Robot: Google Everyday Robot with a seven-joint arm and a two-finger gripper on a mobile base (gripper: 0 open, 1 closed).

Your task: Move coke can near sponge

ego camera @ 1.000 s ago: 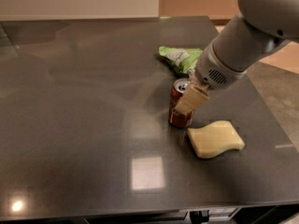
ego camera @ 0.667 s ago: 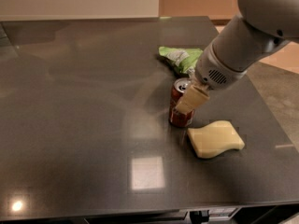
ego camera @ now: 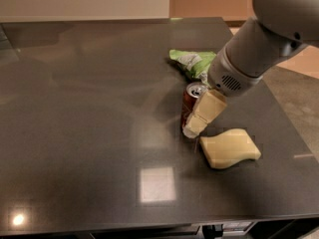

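The coke can, red with a silver top, stands upright on the dark table just left of the sponge. The sponge is a pale yellow block with wavy edges, lying flat a short gap to the can's lower right. My gripper comes down from the upper right and is at the can, its cream-coloured end covering the can's right and lower side. The can's base is partly hidden behind it.
A green and white snack bag lies just behind the can, partly hidden by my arm. The dark glossy table has its right edge near the sponge and its front edge low in the view.
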